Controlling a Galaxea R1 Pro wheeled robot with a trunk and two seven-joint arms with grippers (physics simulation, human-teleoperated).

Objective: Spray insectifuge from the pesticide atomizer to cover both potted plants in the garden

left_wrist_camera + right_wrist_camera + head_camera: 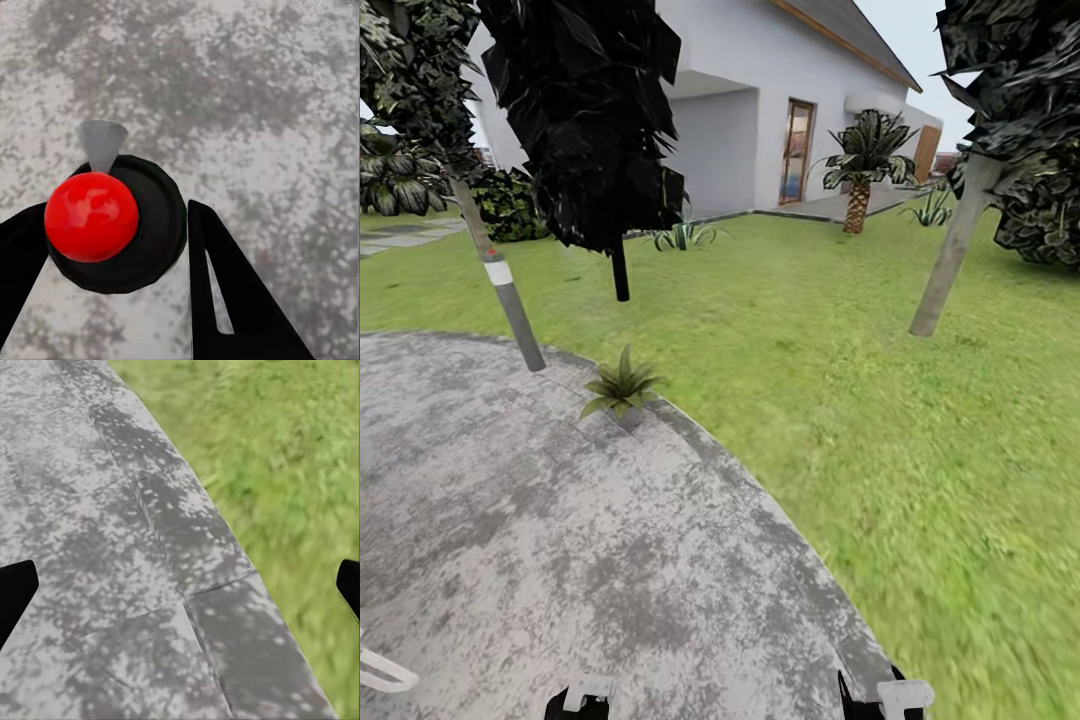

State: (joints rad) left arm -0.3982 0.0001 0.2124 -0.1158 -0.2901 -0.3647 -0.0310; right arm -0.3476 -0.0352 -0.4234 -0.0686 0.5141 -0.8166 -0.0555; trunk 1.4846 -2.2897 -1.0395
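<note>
Between the fingers (pixel 225 285) of your left gripper (pixel 112 247) sat the pesticide atomizer (pixel 112 225), pinched and seen from above as a dark round body with a red cap and a pale nozzle; one potted plant (pixel 622 385) stood ahead at the patio (pixel 510 540) rim, well apart from you; your right gripper (pixel 180 585) hung spread over the patio edge beside the lawn (pixel 880 420); spraying from that far risked missing the leaves; a grey bollard (pixel 510 300) and dark tree (pixel 585 120) stood near the plant and could have crowded your approach.
</note>
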